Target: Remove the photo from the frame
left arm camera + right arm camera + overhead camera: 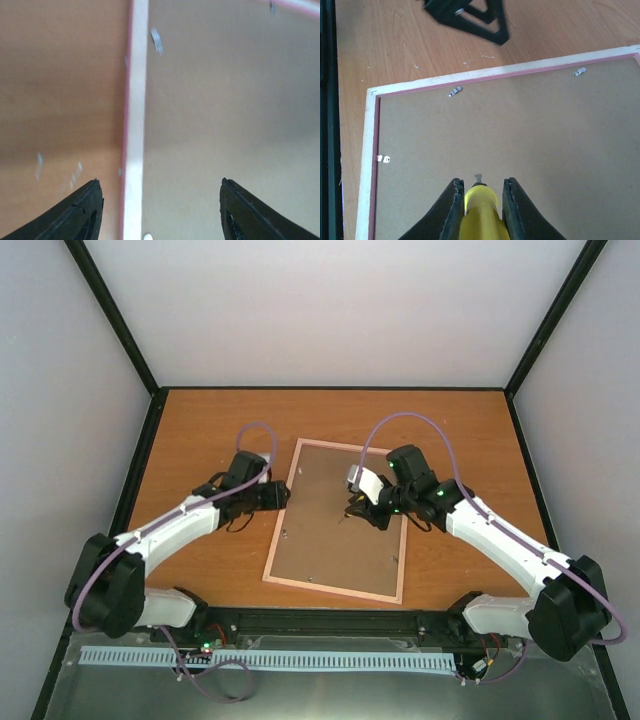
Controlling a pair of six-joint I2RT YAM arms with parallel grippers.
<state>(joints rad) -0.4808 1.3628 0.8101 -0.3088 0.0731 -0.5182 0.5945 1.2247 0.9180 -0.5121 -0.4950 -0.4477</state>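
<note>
On the table (200,440), the frame (330,587) lies face-down, photo presumably under the backing (335,535); left gripper (159,182) gapes astride its rail, right gripper (482,182) clamps a yellow tool (480,210); clips (455,91) next need turning aside.

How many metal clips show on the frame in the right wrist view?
3 clips: two on the top side of the frame, one at left; more may be hidden.

1. This looks like a robot test lab, not a home.
2. Plain white walls (340,300) stand left, right and far, with black posts (115,315) between them.
3. Two robot arms, left (170,530) and right (500,540), sit at the near edge of a wooden table (200,420).
4. Purple wires (255,428) loop over them.
</note>
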